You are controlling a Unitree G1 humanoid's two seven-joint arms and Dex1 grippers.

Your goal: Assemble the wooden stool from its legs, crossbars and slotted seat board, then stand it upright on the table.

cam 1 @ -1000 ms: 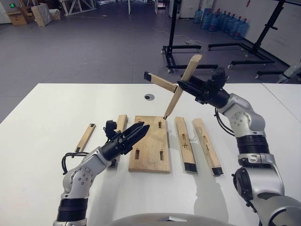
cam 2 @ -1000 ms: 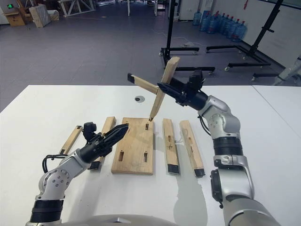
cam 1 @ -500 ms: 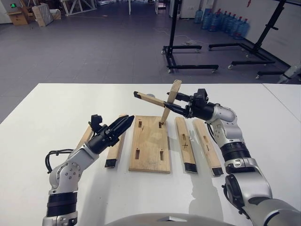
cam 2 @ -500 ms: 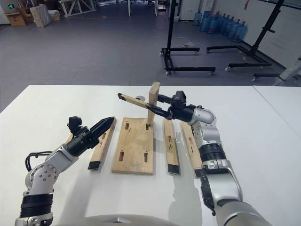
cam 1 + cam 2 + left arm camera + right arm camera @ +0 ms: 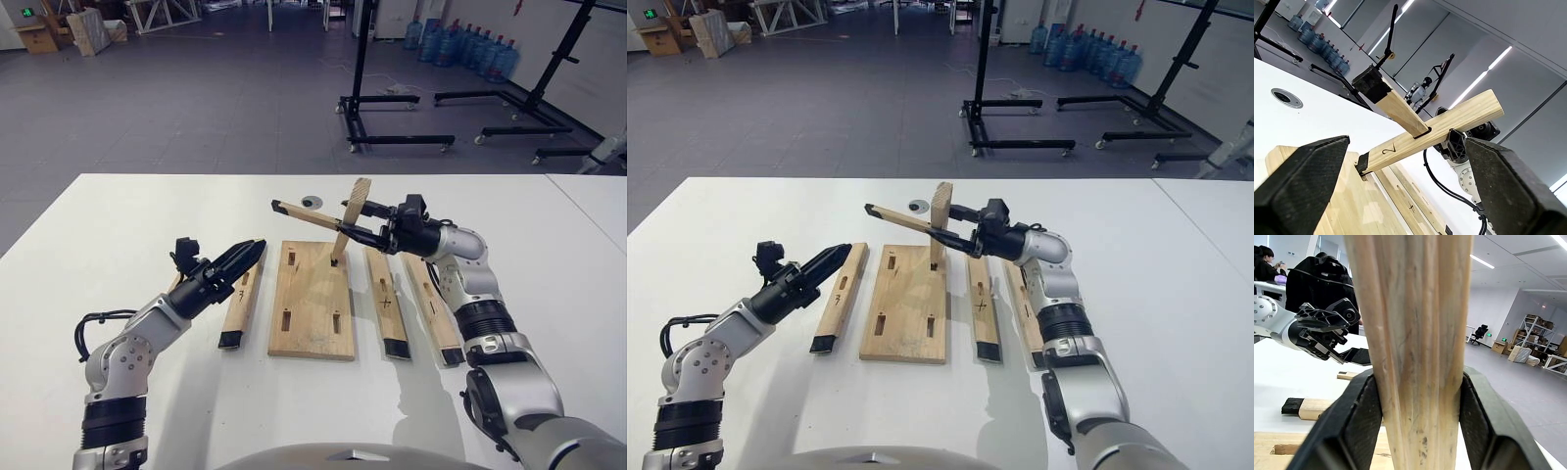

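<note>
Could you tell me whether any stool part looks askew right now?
Yes: the leg, with a crossbar already joined to it and held in the right gripper, leans tilted. Its lower tip is at the seat board's far right slot, not yet upright.

Bright, even overhead light casts soft shadows.

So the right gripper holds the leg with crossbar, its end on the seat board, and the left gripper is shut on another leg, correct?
No: the left gripper is open and empty, as the left wrist view shows. The right gripper holds the leg with crossbar, its end on the seat board.
</note>
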